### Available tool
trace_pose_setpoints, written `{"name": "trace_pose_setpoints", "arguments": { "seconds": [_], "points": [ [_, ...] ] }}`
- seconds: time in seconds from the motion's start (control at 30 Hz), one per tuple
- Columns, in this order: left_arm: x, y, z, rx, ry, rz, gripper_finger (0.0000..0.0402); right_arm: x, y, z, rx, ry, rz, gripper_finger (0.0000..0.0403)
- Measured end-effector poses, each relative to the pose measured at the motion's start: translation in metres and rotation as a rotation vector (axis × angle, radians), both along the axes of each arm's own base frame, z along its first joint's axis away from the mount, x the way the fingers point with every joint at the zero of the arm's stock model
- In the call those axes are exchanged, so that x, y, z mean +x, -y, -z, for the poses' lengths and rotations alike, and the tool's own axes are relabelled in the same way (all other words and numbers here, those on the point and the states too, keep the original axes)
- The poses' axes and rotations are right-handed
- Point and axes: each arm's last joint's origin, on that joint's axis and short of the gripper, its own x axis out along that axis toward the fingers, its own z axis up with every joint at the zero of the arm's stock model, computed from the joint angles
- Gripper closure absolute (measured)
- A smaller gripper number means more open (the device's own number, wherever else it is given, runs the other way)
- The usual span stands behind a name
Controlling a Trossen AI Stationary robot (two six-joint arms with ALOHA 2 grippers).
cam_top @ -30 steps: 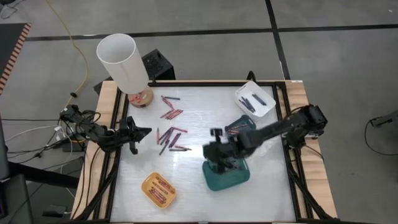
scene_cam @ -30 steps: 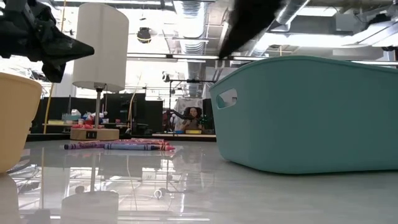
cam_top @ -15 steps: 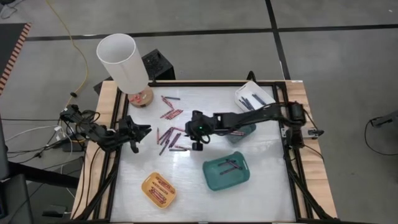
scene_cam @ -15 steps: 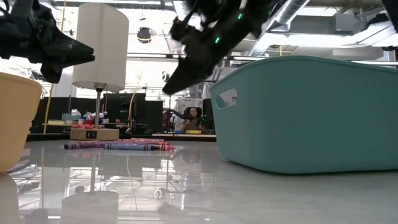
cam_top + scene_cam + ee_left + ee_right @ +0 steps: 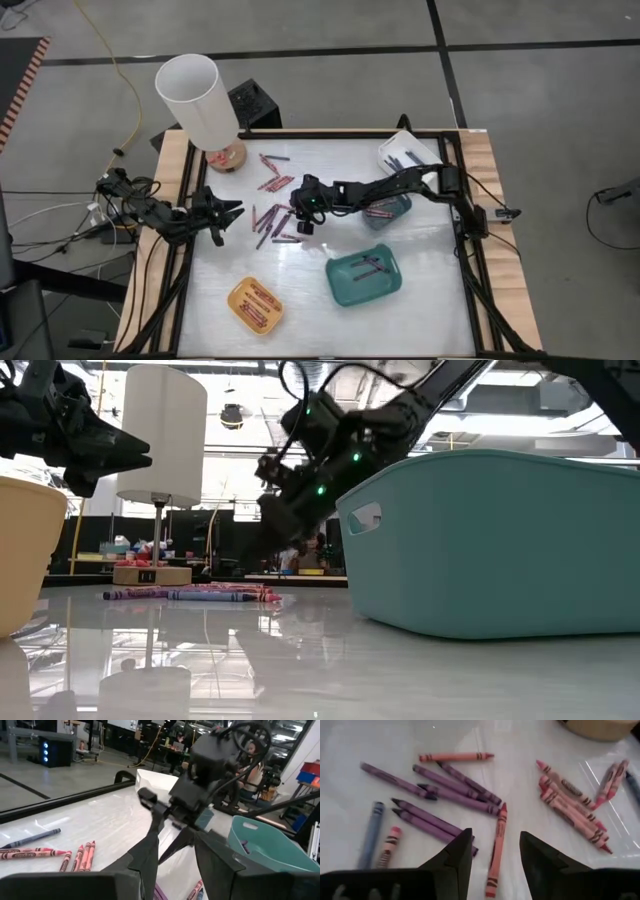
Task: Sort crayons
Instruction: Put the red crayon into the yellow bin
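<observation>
Crayons (image 5: 272, 222) litter the glossy white table (image 5: 310, 290).

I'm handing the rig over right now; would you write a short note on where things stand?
Right gripper: open, empty, over the loose crayons at table centre.
Left gripper: open, empty, hovering at the pile's left edge.
Done: some crayons lie in the yellow tray, teal tray and white tray.
Left: the centre pile and a smaller cluster near the lamp remain unsorted.
</observation>
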Motion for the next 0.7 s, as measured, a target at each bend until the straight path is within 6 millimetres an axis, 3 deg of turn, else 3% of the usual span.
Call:
{"name": "trace_pose_setpoints", "arguments": {
  "seconds": [0.17, 0.7],
  "points": [
    [0.0, 0.0, 0.0, 0.001, -0.002, 0.0, 0.0285, 0.004, 0.004, 0.019, 0.015, -0.02, 0.016, 0.0242],
    [0.001, 0.001, 0.004, -0.036, -0.005, 0.009, 0.0285, 0.002, 0.018, 0.039, 0.069, -0.089, 0.09, 0.0247]
  ]
}}
